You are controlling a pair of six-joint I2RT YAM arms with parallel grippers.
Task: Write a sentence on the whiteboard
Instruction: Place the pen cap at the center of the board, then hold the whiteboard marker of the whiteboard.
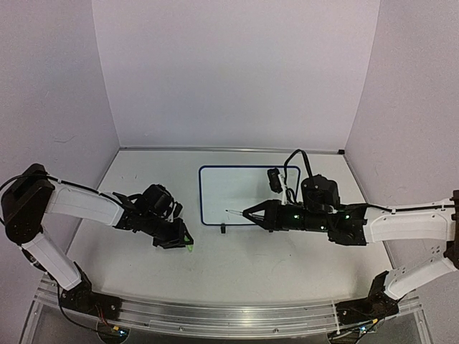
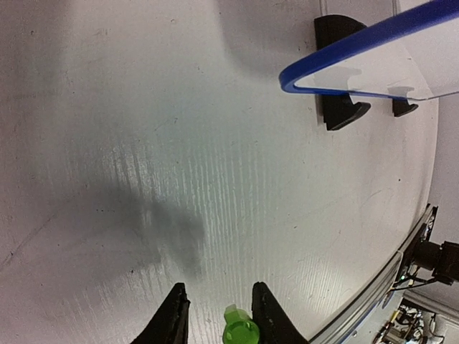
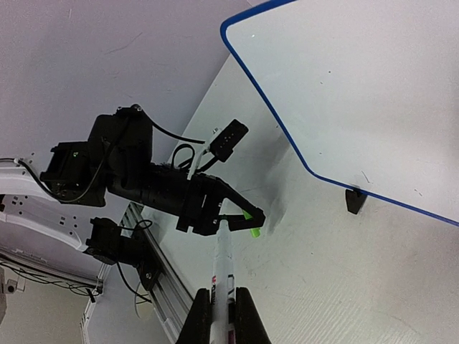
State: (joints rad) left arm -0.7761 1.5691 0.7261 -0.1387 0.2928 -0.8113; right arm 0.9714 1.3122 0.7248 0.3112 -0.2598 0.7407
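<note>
The whiteboard (image 1: 237, 190) with its blue frame (image 2: 358, 43) stands mid-table on black clip feet (image 3: 353, 201). No sentence shows on its white face (image 3: 358, 86). My right gripper (image 1: 247, 213) (image 3: 224, 292) is shut on a white marker (image 3: 224, 265), whose tip points left just off the board's near-left corner. My left gripper (image 1: 186, 244) (image 2: 219, 287) hovers low over the table, left of the board. Its jaws stand apart. A green cap (image 2: 239, 330) (image 3: 252, 231) lies between them against one finger, with a gap to the other.
An aluminium rail (image 1: 229, 312) runs along the near table edge under both arm bases. Pale walls close in the left, back and right sides. A black cable (image 1: 294, 161) loops above the right wrist, over the board's right end.
</note>
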